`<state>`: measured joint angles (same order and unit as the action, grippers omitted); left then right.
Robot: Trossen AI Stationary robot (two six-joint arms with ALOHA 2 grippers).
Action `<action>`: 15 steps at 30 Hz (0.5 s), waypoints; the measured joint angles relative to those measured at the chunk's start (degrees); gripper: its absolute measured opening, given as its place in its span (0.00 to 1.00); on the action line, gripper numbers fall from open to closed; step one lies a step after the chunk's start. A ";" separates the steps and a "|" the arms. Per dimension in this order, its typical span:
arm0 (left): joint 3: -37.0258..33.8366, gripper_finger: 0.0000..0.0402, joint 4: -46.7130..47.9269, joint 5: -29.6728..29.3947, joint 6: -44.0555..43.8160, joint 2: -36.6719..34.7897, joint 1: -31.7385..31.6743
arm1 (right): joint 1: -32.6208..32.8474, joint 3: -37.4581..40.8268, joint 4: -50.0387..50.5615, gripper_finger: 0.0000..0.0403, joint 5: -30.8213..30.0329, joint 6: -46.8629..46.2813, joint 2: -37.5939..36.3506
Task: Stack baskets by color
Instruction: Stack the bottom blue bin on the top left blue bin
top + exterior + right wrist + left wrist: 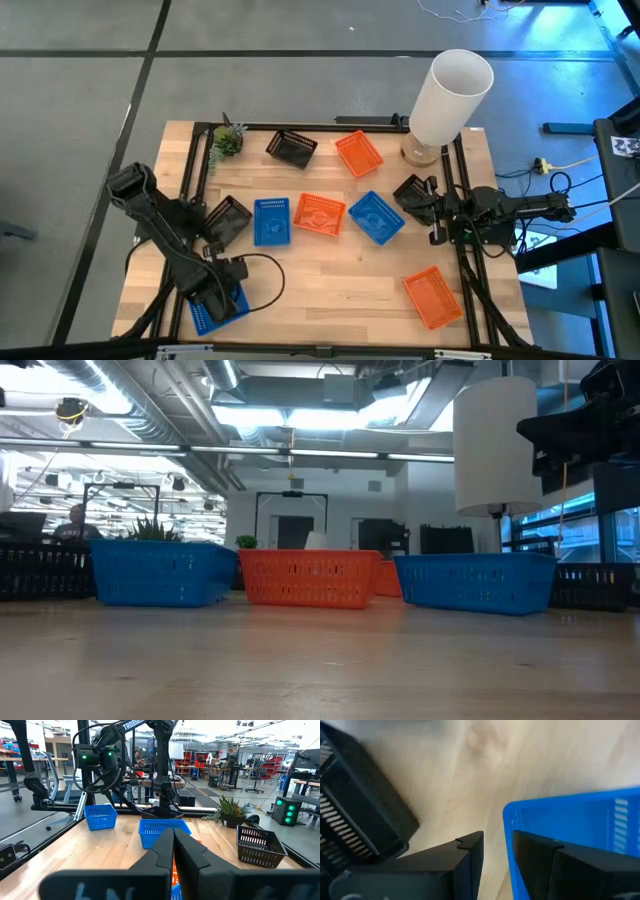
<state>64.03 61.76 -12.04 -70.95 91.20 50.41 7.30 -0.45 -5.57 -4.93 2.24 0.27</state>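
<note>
My left gripper, jaws apart, straddles the wall of the blue basket at seven o'clock (right gripper idle, closed); next: clamp, lift.

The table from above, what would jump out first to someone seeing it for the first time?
Probably the tall white cylinder standing at the table's far right corner, looming over everything. Next come the bright baskets scattered flat on the wood: a blue basket, an orange basket and another blue basket in a row mid-table. At the near left corner, the left gripper straddles the wall of a third blue one.
</note>
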 joint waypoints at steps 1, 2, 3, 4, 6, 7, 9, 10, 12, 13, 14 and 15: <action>0.00 0.24 -0.03 -0.81 -1.65 0.00 0.49 | 0.00 0.00 0.00 0.04 0.00 0.00 0.00; 0.00 0.24 -0.07 -1.31 -2.78 -0.02 0.89 | 0.01 0.00 0.00 0.04 0.00 0.00 0.00; 0.00 0.24 -0.16 -1.37 -3.66 -0.02 1.25 | 0.00 0.00 0.00 0.04 0.00 0.00 0.00; 0.00 0.24 -0.45 -1.37 -3.95 -0.02 1.64 | 0.01 0.00 0.00 0.04 0.00 0.00 0.00; 0.00 0.24 -1.64 -1.41 -3.96 0.07 2.55 | -0.01 0.00 0.03 0.04 0.00 0.02 0.00; 0.00 0.24 -2.05 -1.44 -3.97 0.28 2.90 | 0.00 0.00 0.04 0.04 0.00 0.02 0.00; 0.00 0.24 -2.57 -1.79 -4.00 1.09 3.64 | 0.01 0.00 0.03 0.04 0.00 0.02 0.00; 0.00 0.24 -2.67 -2.16 -4.00 1.54 4.01 | 0.00 0.00 0.05 0.04 0.00 0.02 0.00; 0.00 0.24 -2.31 -2.65 -4.00 2.59 4.59 | 0.00 -0.01 0.04 0.04 0.00 0.02 0.00; 0.00 0.24 -1.95 -2.68 -3.98 3.10 4.79 | 0.00 -0.02 0.05 0.04 0.00 0.02 0.00; 0.00 0.24 -1.72 -2.70 -3.98 3.62 4.87 | 0.01 -0.01 0.05 0.04 0.01 0.02 0.00; 0.00 0.24 -1.48 -2.66 -4.00 4.15 4.90 | 0.01 -0.02 0.05 0.04 0.00 0.02 0.00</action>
<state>64.03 60.27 -14.69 -74.95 95.34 55.31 7.31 -0.47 -5.52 -4.93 2.26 0.27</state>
